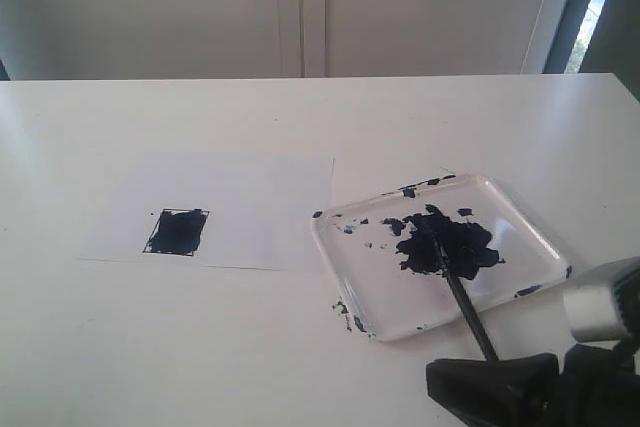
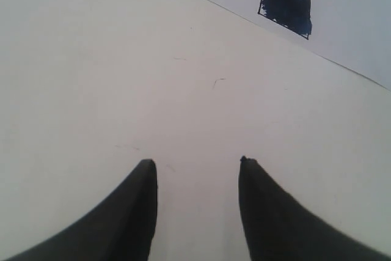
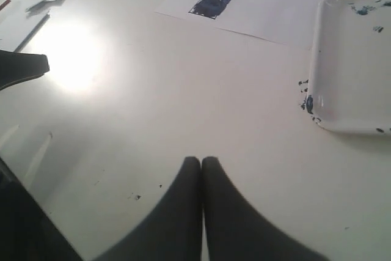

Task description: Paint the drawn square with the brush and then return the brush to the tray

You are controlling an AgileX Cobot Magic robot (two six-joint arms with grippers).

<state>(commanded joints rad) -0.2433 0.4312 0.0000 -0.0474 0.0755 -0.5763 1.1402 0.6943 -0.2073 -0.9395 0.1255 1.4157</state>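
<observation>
Exterior view first: the small black-outlined drawn square (image 1: 177, 232) on the flat white paper sheet (image 1: 250, 197) is filled with dark blue-black paint, with only slight slop at the outline. The sheet lies on the white table (image 1: 300, 117) toward its left edge. The glossy clear-white square tray (image 1: 520, 237) sits just beside the sheet, toward the right edge.

The long thin black-handled brush (image 1: 455, 287) lies in that tray, its tip in the dark paint blob and its handle slanting over the near rim toward my black right tool (image 1: 490, 387). I judge it lies that way so the wet end stays on the tray and off the table.

From the right wrist view, my right tool's fingers (image 3: 183, 212) are pressed together with nothing between them, so I take the brush to be resting free. My left tool (image 2: 195, 163) hangs over bare table with its fingers spread apart and empty, the painted square ahead of it. It has no part in this step. Both steps look done.
</observation>
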